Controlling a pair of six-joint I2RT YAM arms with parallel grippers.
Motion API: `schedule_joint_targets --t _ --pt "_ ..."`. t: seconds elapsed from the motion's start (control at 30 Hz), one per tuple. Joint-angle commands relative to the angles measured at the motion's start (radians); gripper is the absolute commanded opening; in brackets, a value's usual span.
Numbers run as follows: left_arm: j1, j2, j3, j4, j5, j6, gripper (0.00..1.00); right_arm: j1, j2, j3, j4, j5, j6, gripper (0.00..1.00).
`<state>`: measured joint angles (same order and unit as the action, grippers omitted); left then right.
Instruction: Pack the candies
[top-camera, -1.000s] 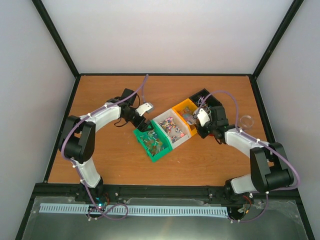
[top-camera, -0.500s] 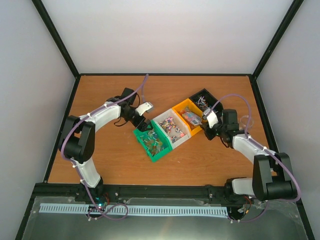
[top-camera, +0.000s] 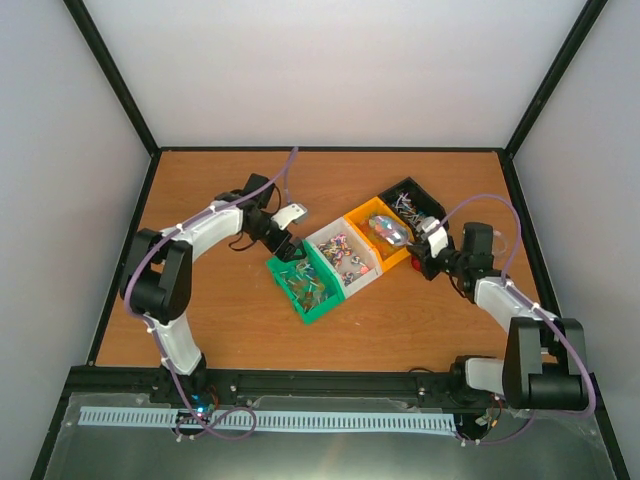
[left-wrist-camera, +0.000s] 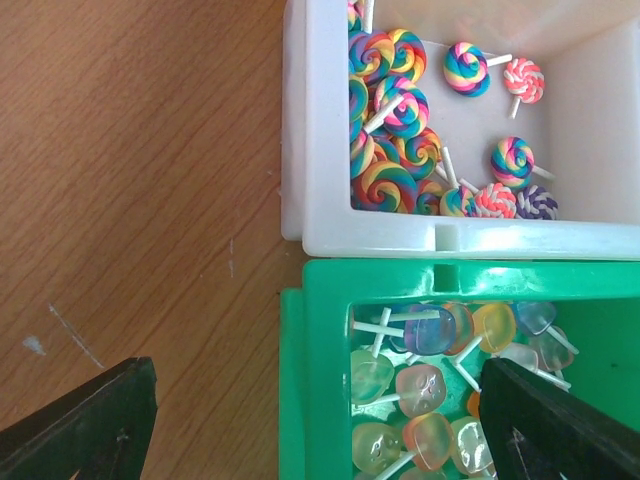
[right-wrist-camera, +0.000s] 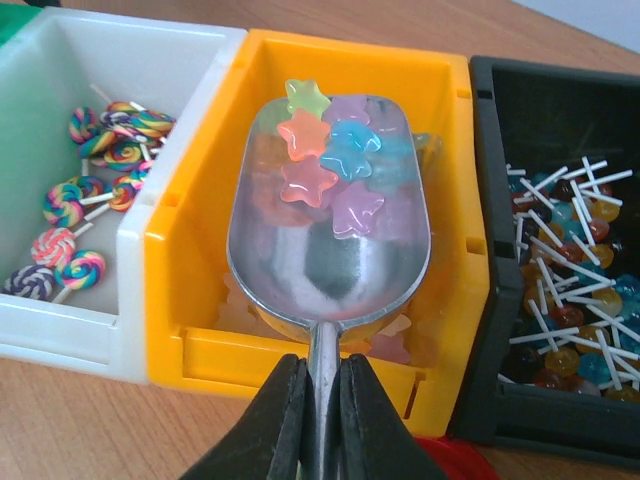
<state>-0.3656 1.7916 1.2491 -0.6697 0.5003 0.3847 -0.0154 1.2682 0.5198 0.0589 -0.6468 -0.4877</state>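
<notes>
My right gripper (right-wrist-camera: 320, 405) is shut on the handle of the silver scoop (right-wrist-camera: 330, 240), seen from above too (top-camera: 392, 233). The scoop is level just above the yellow bin (right-wrist-camera: 190, 260) and carries several star-shaped candies (right-wrist-camera: 330, 160) in orange, blue, purple and green. More star candies lie in the bin under it. My left gripper (left-wrist-camera: 320, 430) is open wide across the left wall of the green bin (left-wrist-camera: 320, 340). One finger (left-wrist-camera: 90, 425) is over the table and the other (left-wrist-camera: 560, 420) is over the bin's square lollipops (left-wrist-camera: 425, 385). From above, it sits at that bin's far end (top-camera: 283, 240).
Four bins stand in a diagonal row: green (top-camera: 308, 285), white (top-camera: 342, 255) with swirl lollipops (left-wrist-camera: 395, 130), yellow (top-camera: 372, 222), black (top-camera: 410, 196) with round lollipops (right-wrist-camera: 570, 280). A red lid (right-wrist-camera: 455, 465) lies under my right gripper. A clear jar (top-camera: 497, 240) stands behind the right arm.
My right arm has drawn back to the right and lifted the scoop out of the yellow bin with star candies in it. The left arm has not moved.
</notes>
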Motion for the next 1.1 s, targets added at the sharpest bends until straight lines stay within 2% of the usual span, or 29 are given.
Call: schedule_joint_targets --t 0.0,0.17,0.33,0.63,1.07 --pt "0.004 0.011 0.058 -0.041 0.003 -0.015 0.90 -0.028 -0.047 -0.038 0.113 -0.114 -0.050 0.03" --pt "0.005 0.019 0.079 -0.059 0.003 -0.014 0.90 -0.069 -0.063 -0.045 0.115 -0.205 -0.035 0.03" --pt "0.004 0.017 0.078 -0.056 0.009 -0.021 0.90 -0.123 -0.057 0.052 -0.074 -0.326 -0.084 0.03" --pt "0.004 -0.003 0.054 -0.042 0.007 -0.019 0.90 -0.222 -0.039 0.298 -0.624 -0.381 -0.384 0.03" --pt "0.005 -0.077 0.058 -0.037 0.014 -0.002 0.94 -0.557 -0.021 0.578 -1.197 -0.398 -0.744 0.03"
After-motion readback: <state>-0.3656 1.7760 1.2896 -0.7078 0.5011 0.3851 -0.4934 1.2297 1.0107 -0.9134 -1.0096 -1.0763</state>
